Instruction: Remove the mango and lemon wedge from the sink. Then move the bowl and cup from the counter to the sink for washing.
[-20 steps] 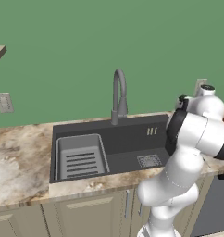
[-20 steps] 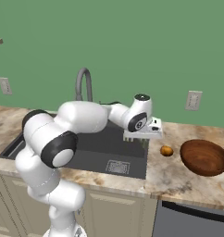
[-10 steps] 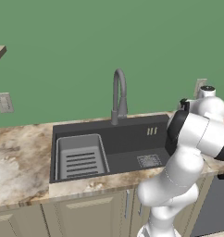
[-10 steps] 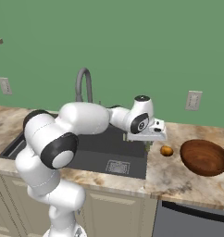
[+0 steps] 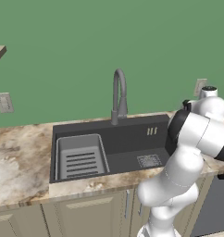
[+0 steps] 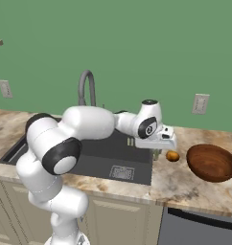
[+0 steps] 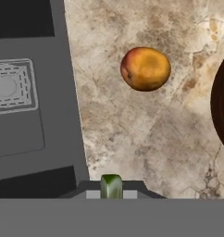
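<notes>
My gripper (image 6: pixel 157 153) hangs just above the counter (image 6: pixel 185 183) at the sink's right rim, shut on the lemon wedge (image 7: pixel 111 185), a small green-yellow piece between the fingertips. The mango (image 6: pixel 172 155) (image 7: pixel 145 68) lies on the marbled counter (image 7: pixel 132 129) a little beyond the gripper, apart from it. Further right stands the reddish-brown bowl (image 6: pixel 212 161) (image 7: pixel 223 106). The dark sink (image 5: pixel 127 141) (image 7: pixel 21 139) holds no loose item in the parts I see. The cup is out of view.
A grey gooseneck faucet (image 5: pixel 119 92) rises behind the basin, and a slotted tray insert (image 5: pixel 80 157) fills its left part. The drain (image 7: pixel 9 88) is near the gripper. A wall outlet (image 6: pixel 200 103) sits above the bowl. Marbled worktop (image 5: pixel 16 157) stretches left of the sink.
The gripper has moved right and slightly down, from over the sink's right end to above the counter edge beside the mango, still holding the wedge.
</notes>
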{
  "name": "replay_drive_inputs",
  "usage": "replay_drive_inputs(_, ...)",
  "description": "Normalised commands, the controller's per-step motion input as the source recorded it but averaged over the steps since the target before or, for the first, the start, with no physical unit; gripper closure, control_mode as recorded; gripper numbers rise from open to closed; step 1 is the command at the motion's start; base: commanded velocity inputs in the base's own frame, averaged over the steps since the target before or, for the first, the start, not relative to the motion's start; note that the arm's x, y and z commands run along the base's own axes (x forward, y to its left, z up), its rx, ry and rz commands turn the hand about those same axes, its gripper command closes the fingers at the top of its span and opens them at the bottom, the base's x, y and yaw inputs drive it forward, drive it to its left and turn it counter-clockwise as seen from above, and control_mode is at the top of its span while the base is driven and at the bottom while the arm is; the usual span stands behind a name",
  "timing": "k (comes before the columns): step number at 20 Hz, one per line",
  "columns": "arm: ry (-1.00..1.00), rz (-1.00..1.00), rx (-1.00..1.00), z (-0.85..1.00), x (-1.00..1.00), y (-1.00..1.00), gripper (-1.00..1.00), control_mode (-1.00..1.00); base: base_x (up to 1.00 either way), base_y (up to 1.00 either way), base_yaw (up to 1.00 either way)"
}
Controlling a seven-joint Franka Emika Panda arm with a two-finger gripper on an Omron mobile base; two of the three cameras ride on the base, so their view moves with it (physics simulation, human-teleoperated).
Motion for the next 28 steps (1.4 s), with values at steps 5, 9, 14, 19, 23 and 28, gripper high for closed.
replay_drive_inputs(5,0.03,-0.04,0.0,-0.02,-0.19,-0.18,1.0,-1.0,0.0,0.0,0.0)
replay_drive_inputs(9,0.01,-0.03,0.0,-0.01,-0.14,-0.09,1.0,-1.0,0.0,0.0,0.0)
replay_drive_inputs(14,0.02,-0.03,0.0,0.0,-0.12,-0.03,1.0,-1.0,0.0,0.0,0.0)
replay_drive_inputs(19,0.03,-0.03,0.0,-0.05,-0.15,-0.03,1.0,-1.0,0.0,0.0,0.0)
replay_drive_inputs(23,0.04,-0.03,0.0,-0.1,-0.16,0.0,1.0,-1.0,0.0,0.0,0.0)
replay_drive_inputs(28,0.03,-0.03,0.0,-0.14,-0.13,0.0,1.0,-1.0,0.0,0.0,0.0)
